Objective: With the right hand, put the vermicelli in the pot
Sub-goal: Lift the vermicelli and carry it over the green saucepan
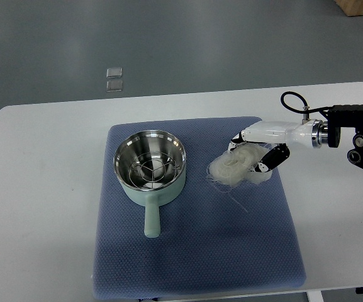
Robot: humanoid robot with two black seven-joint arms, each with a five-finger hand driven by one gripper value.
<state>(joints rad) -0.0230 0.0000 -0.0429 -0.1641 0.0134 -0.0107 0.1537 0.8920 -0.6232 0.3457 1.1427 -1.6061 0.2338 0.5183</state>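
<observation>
A pale, translucent bundle of vermicelli (230, 168) is held above the blue mat (194, 251), right of the pot. The pot (150, 165) is steel inside with a mint-green body and a handle pointing toward the near edge; a wire rack sits in its bottom. My right hand (255, 155) reaches in from the right and holds the right part of the vermicelli, with its fingers curled around the strands. The noodles are lifted off the mat. The left arm does not show.
The mat lies on a white table (43, 189). Two small clear squares (114, 78) lie on the grey floor beyond the table's far edge. A brown box corner (360, 6) shows at the top right.
</observation>
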